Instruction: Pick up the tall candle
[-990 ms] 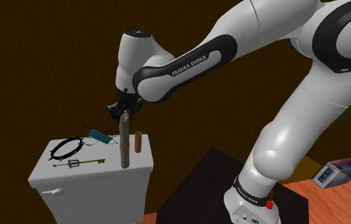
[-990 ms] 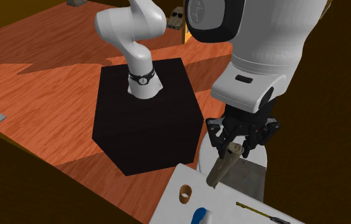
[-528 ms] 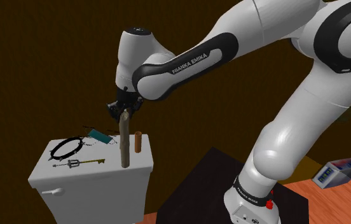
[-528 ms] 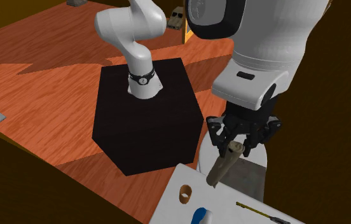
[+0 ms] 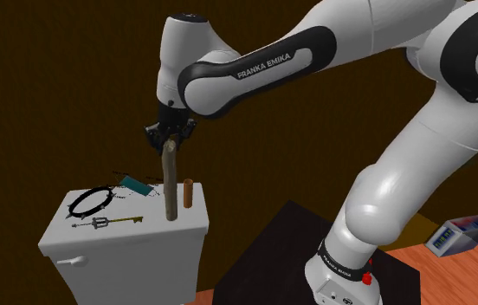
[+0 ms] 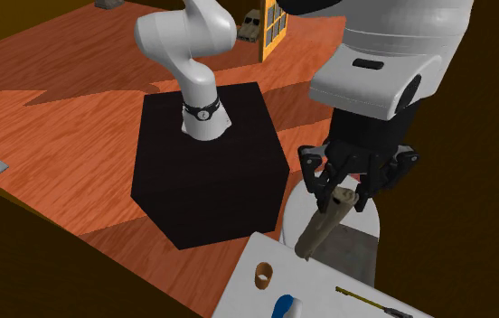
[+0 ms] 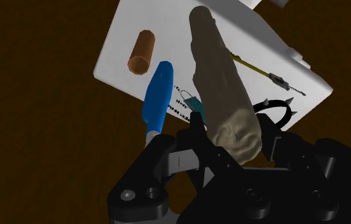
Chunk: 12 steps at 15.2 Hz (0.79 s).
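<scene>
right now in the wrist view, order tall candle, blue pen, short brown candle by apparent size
1. tall candle, partly because it's nearest the camera
2. blue pen
3. short brown candle

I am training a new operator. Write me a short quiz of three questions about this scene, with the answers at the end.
1. True or false: the gripper is shut on the upper end of the tall candle.
2. Which of these things lies on top of the white tank? A) a spoon B) a key C) a cup
3. In one word: how does the short brown candle stand on the tank?

Key: 1 true; 2 B; 3 upright.
</scene>
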Each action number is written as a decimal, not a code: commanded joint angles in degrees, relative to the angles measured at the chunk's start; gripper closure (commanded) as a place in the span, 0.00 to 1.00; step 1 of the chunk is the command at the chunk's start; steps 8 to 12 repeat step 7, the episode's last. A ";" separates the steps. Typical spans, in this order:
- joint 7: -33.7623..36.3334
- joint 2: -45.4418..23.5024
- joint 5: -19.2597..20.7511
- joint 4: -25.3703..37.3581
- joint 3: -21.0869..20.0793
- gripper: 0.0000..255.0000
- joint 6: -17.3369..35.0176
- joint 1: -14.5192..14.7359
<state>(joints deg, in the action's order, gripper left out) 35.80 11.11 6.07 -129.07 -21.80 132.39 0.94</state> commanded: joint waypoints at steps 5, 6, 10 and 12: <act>-1.29 1.50 -1.08 3.34 0.44 1.00 -4.66 0.18; -1.32 1.54 -1.11 3.41 0.45 1.00 -4.78 0.18; -1.32 1.53 -1.11 3.42 0.45 1.00 -4.78 0.18; -1.32 1.53 -1.11 3.42 0.45 1.00 -4.78 0.18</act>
